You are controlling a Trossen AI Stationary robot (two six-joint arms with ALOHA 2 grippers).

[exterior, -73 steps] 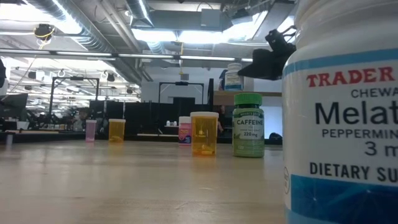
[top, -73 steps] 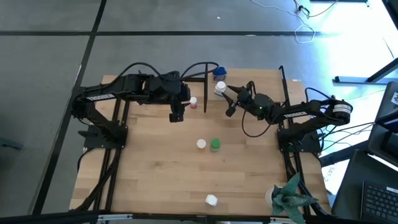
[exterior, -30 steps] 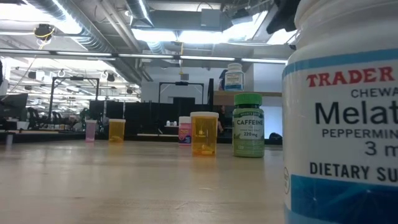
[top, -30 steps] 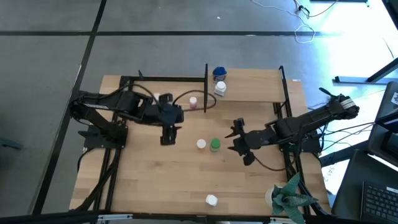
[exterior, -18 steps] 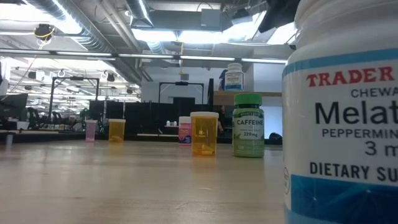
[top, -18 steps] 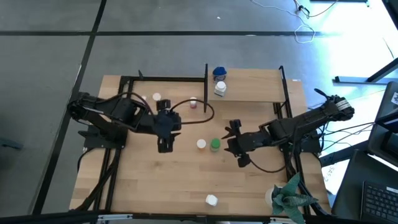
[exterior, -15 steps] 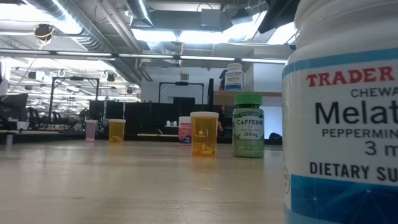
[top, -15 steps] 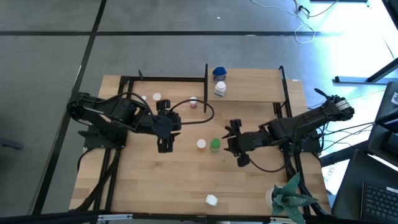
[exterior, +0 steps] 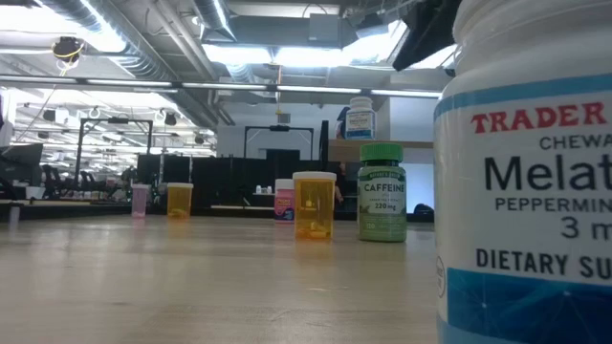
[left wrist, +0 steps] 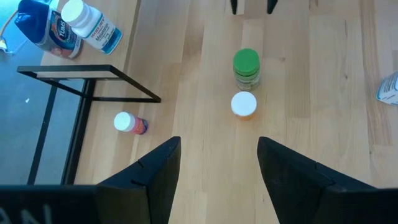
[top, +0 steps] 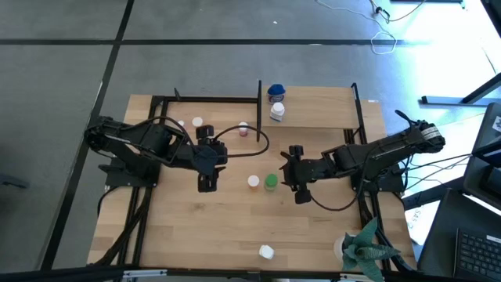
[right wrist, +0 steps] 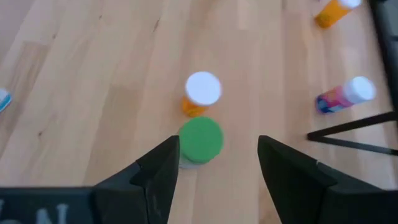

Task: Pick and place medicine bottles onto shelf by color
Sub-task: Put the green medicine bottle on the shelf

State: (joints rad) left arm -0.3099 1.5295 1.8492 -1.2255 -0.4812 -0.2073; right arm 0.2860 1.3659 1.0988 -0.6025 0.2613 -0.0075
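A green-capped bottle [top: 271, 182] and a white-capped orange bottle [top: 253, 182] stand upright side by side mid-table. My right gripper [right wrist: 216, 140] hangs open just right of the green bottle [right wrist: 200, 141], fingers slanting down toward it, touching nothing. My left gripper [left wrist: 216, 142] is open and empty left of the pair, facing them. A pink bottle [top: 243, 129] stands by the shelf's upright. On the shelf [top: 321, 110] sit a blue bottle [top: 275, 92] and a white one [top: 277, 111]. Two more small bottles [top: 196, 122] stand at the far left.
A white-and-blue bottle [top: 266, 251] stands near the front edge, huge in the low view [exterior: 526, 172]. A green paper plant [top: 364, 247] fills the near right corner. The left arm's cable [top: 250, 145] loops past the pink bottle. Black frame bars [top: 203, 99] border the far left.
My right gripper has moved toward the table's front edge, up to the green bottle, rolling about its own axis as it went. My left gripper has moved a little toward the front edge, uncovering the two small bottles at the far left. Both stay open. No bottle has moved.
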